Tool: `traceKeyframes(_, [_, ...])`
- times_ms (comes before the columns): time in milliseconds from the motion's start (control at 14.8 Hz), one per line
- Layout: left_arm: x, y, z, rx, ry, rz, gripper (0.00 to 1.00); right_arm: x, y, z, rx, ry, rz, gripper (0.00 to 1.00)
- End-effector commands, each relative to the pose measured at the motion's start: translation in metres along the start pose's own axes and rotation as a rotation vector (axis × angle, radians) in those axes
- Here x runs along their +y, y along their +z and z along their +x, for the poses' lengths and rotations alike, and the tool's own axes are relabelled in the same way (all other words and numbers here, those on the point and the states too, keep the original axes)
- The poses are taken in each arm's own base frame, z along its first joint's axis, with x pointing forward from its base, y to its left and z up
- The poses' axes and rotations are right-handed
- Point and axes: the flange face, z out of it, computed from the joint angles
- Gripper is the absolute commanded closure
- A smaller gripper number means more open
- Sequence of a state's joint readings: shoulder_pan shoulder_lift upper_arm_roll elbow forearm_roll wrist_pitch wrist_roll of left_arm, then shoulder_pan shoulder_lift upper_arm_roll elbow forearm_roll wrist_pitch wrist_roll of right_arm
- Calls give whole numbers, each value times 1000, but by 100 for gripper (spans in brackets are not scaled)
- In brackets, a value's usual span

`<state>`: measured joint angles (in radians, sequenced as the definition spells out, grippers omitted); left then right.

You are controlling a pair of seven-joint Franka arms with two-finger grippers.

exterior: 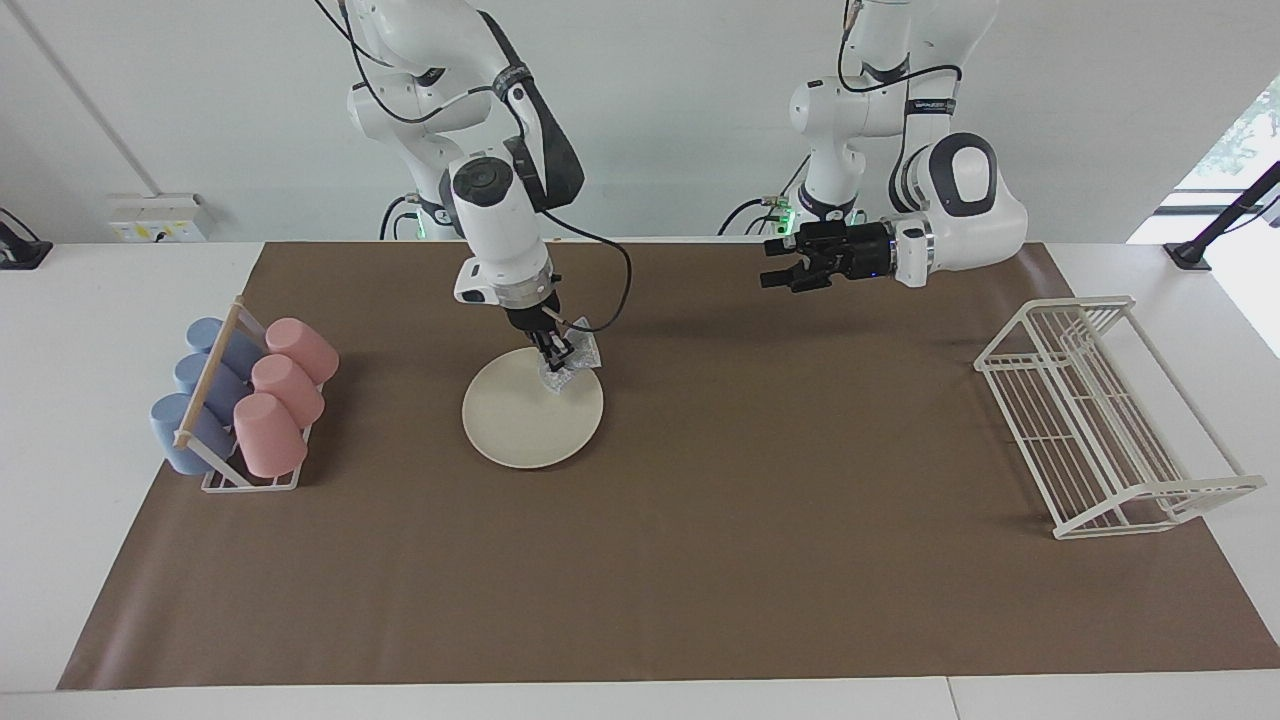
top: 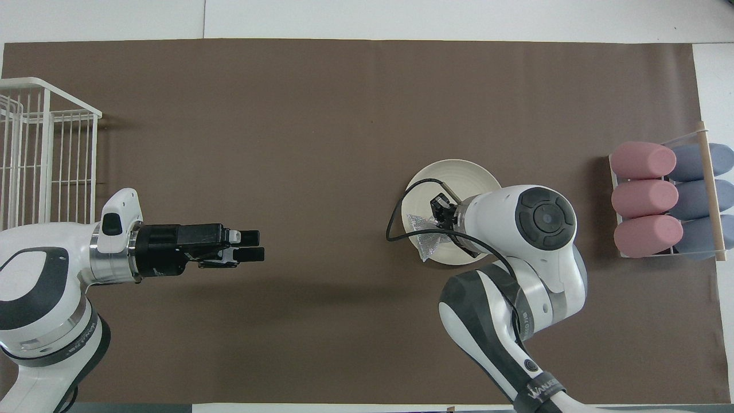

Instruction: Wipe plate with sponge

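The cream plate (exterior: 520, 425) (top: 459, 175) lies on the brown mat, toward the right arm's end. My right gripper (exterior: 553, 358) (top: 444, 215) points down over the plate's edge nearer to the robots, shut on the silvery sponge (exterior: 572, 365) (top: 425, 242). The sponge hangs at that rim; I cannot tell whether it touches the plate. My left gripper (exterior: 772, 263) (top: 259, 245) hangs level in the air over the mat near the robots, open, with nothing between its fingers.
A rack of pink and blue cups (exterior: 270, 395) (top: 645, 198) stands at the right arm's end of the table. A white wire rack (exterior: 1100, 420) (top: 40, 155) stands at the left arm's end.
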<state>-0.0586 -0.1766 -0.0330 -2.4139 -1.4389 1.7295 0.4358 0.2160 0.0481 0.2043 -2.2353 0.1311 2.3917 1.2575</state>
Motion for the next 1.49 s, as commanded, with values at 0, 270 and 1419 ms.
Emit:
traceKeyframes(0, [9, -10, 5, 39, 36, 87, 0, 14, 15, 18, 24, 34, 30, 100])
traceKeyframes(270, [32, -27, 15, 58, 44, 310, 0, 18, 53, 16, 2, 28, -7, 100])
traceKeyframes(1419, [58, -62, 24, 89, 44, 769, 0, 11, 73, 20, 2, 79, 50, 100])
